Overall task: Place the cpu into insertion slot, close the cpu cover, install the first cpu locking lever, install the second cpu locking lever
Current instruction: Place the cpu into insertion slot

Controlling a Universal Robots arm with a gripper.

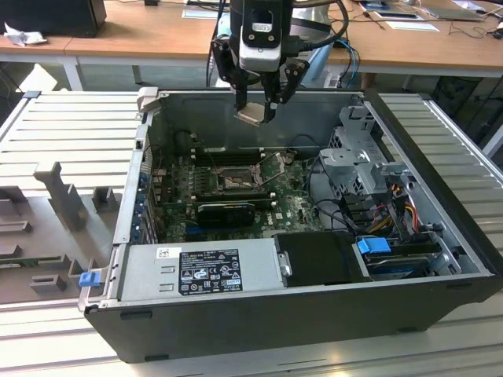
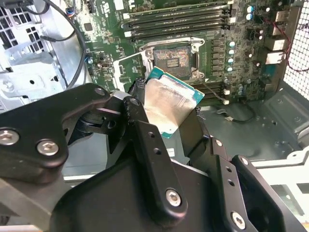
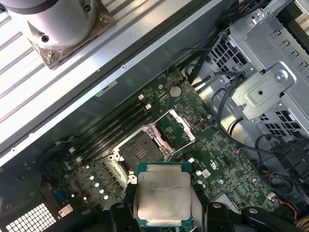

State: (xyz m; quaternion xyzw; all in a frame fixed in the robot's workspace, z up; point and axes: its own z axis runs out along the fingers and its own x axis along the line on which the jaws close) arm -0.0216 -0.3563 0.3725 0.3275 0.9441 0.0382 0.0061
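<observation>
Gripper (image 1: pixel 256 111) clamps cpu (image 1: pixel 248 117), hovering well above uncovered insertion slot (image 1: pixel 236 182)

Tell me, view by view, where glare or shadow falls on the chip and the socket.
Second wrist view: bright glare washes out much of the metal top of the chip; the socket is evenly lit. First wrist view: the chip shows only a soft sheen; the socket looks dim. Exterior view: the socket sits shaded inside the case.
</observation>
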